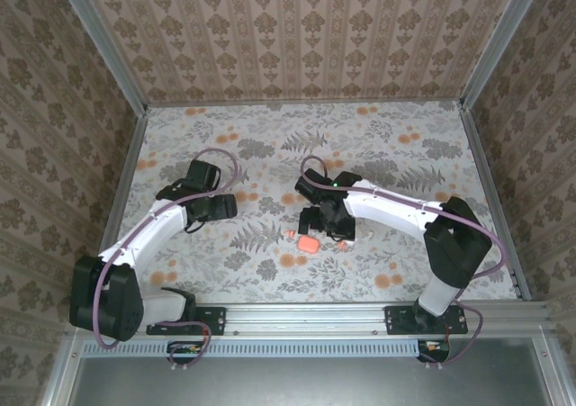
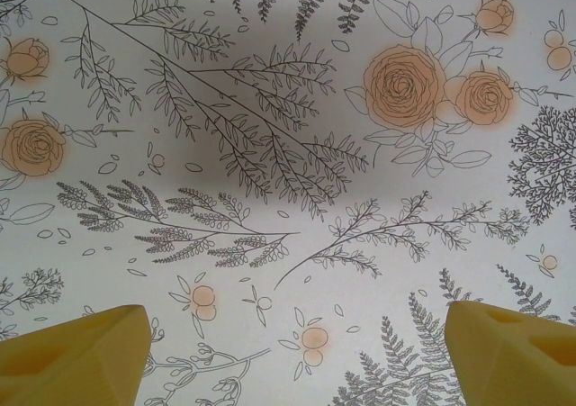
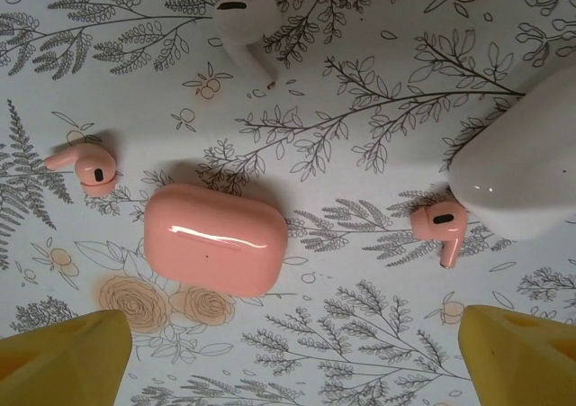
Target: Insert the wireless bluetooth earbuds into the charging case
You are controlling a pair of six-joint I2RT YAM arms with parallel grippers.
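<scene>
Earbuds (image 3: 90, 167) lie loose beside the coral case (image 3: 216, 239) and white case (image 3: 522, 167); left hand (image 2: 297, 352), right hand (image 3: 288, 356) spread apart.

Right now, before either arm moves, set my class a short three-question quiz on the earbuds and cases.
1. True or false: the pink case is shut.
2. Which lies right beside the white case? A) a pink earbud B) the white earbud C) the pink case
3. How many pink earbuds lie loose on the table?

Key: 1 true; 2 A; 3 two, the second earbud lying left of the pink case in the right wrist view.
</scene>
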